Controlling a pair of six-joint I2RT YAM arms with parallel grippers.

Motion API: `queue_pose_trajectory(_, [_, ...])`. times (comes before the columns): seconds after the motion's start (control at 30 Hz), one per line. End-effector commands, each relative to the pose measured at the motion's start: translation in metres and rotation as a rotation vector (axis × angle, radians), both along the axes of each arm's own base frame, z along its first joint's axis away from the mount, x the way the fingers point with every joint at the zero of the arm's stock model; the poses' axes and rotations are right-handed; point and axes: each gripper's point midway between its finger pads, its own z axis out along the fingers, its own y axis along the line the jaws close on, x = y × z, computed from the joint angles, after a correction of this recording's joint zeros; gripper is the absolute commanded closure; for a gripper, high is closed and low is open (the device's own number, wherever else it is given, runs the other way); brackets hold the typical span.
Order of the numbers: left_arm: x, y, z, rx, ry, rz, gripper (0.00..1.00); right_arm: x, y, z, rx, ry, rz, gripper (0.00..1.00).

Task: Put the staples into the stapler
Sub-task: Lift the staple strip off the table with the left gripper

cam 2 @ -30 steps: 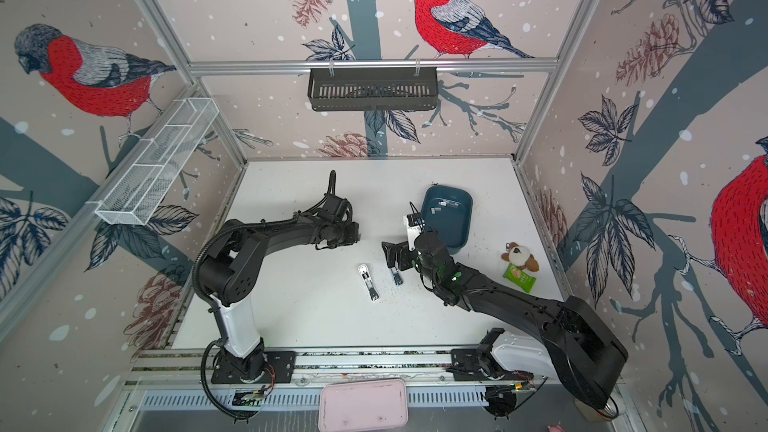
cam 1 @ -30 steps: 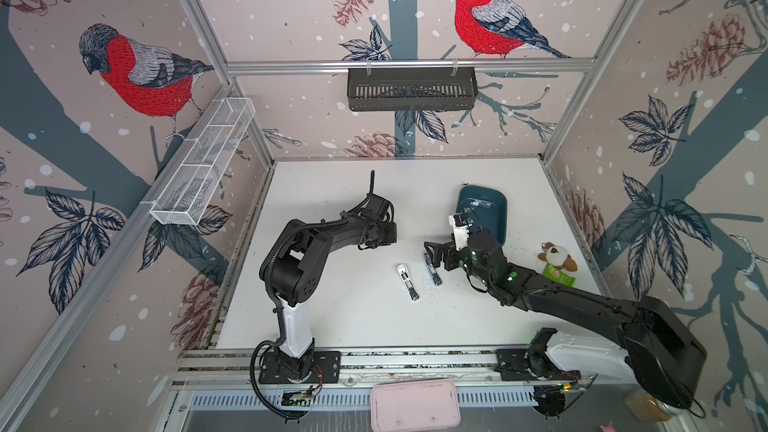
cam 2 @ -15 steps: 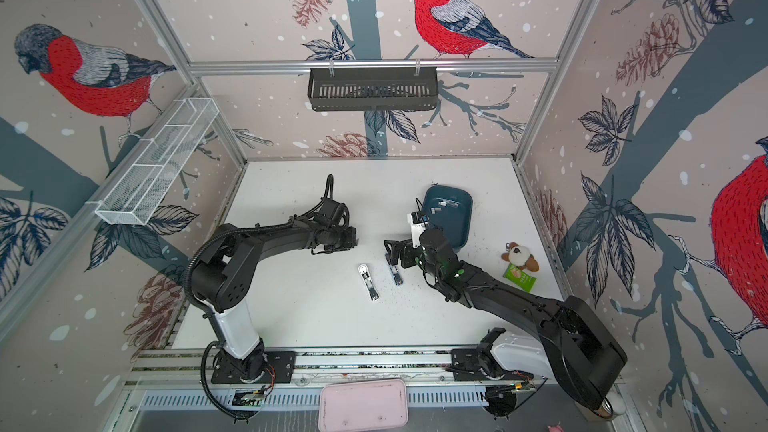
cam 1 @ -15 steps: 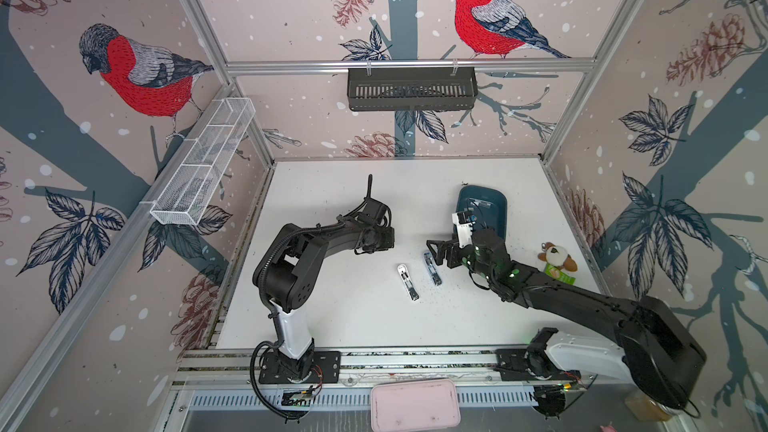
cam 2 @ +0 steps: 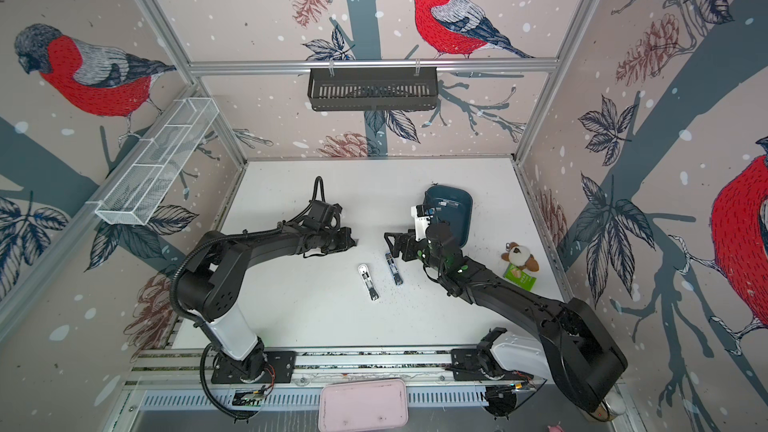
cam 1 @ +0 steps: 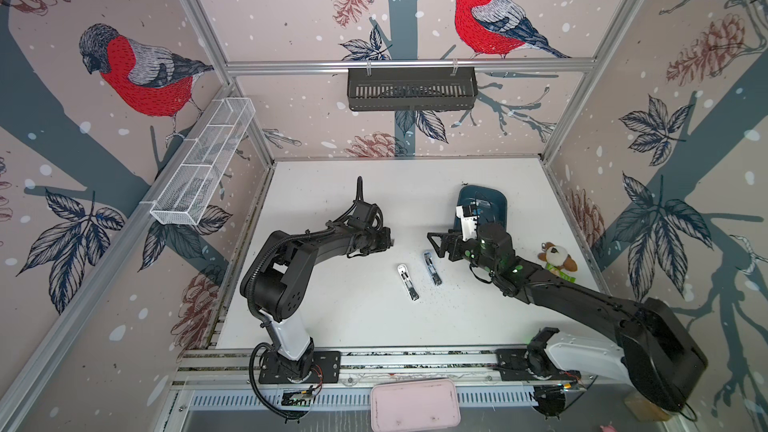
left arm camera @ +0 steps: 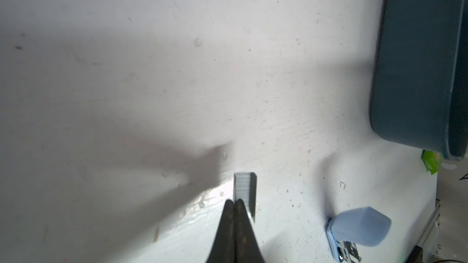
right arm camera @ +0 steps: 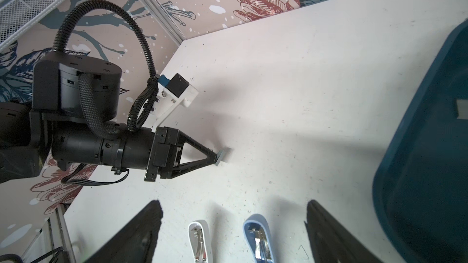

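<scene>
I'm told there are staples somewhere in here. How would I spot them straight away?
Over the white table, find the left claw, the one reaching in from the left in a top view. The staples are the short silvery-grey ridged strip pinched in its shut tips. Unlike the white stapler and blue stapler lying nearby, it is tiny, bare metal and held.

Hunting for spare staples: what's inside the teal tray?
Inside the teal tray, a few small pale strips show on its floor; the right arm covers the near corner.

Readable text: none in any view.
Sticker [cam 2: 446,204] in blue tray [cam 2: 459,226]: print too small to read.
Green packet [cam 2: 520,277]: lettering illegible.
</scene>
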Motion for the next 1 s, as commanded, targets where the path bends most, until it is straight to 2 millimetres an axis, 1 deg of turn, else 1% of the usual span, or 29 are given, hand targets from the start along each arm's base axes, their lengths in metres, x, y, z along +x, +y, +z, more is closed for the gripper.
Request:
queue_pose_trajectory(0.0, [0.007, -0.009, 0.023, -0.102, -0.051, -0.009, 1.0, -0.003, 0.009, 0.023, 0.108, -0.005, 0.052, 0.16])
queue_pose_trajectory(0.07, [0.006, -0.012, 0.035, -0.153, -0.071, -0.024, 1.0, -0.004, 0.012, 0.028, 0.129, -0.006, 0.071, 0.19])
queue_pose_trajectory(0.2, [0.007, -0.018, 0.056, -0.218, -0.11, -0.039, 1.0, -0.005, 0.015, 0.029, 0.139, 0.002, 0.096, 0.22])
queue_pose_trajectory(0.33, [0.005, -0.021, 0.071, -0.251, -0.144, -0.054, 1.0, -0.009, 0.019, 0.031, 0.132, -0.015, 0.137, 0.27])
queue_pose_trajectory(0.47, [0.003, -0.022, 0.081, -0.291, -0.16, -0.074, 1.0, -0.01, 0.021, 0.036, 0.137, -0.025, 0.158, 0.31])
queue_pose_trajectory(0.7, [-0.003, -0.026, 0.094, -0.362, -0.18, -0.108, 1.0, -0.01, 0.026, 0.047, 0.203, -0.015, 0.203, 0.37])
queue_pose_trajectory(0.87, [-0.005, -0.027, 0.106, -0.391, -0.196, -0.124, 1.0, -0.004, 0.028, 0.052, 0.226, -0.005, 0.213, 0.4])
queue_pose_trajectory(0.97, [-0.007, -0.027, 0.111, -0.414, -0.202, -0.133, 1.0, -0.001, 0.03, 0.061, 0.247, -0.014, 0.218, 0.4])
